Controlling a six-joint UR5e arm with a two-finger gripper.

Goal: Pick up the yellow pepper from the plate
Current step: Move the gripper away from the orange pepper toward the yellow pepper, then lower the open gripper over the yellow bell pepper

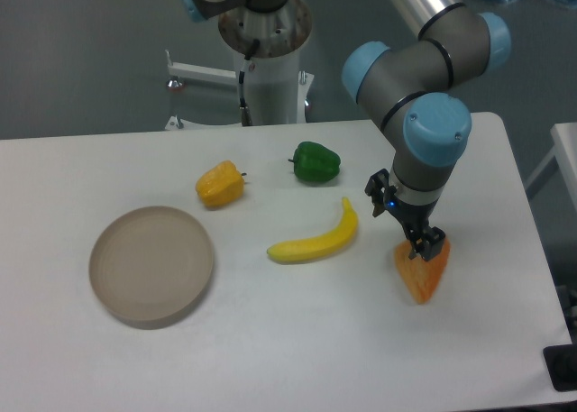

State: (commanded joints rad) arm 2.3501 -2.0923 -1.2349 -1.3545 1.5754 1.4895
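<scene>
Gripper (425,242) sits at the orange wedge (424,270), jaws unreadable; we should travel to the yellow pepper (220,184) beside the plate (151,265), descending squarely

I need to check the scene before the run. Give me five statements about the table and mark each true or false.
1. The yellow pepper lies on the plate. False: it lies on the table, apart from the plate.
2. The plate holds nothing. True.
3. The gripper is at the orange wedge. True.
4. The banana touches the green pepper. False: they lie apart.
5. The green pepper lies right of the yellow pepper in the picture. True.
</scene>
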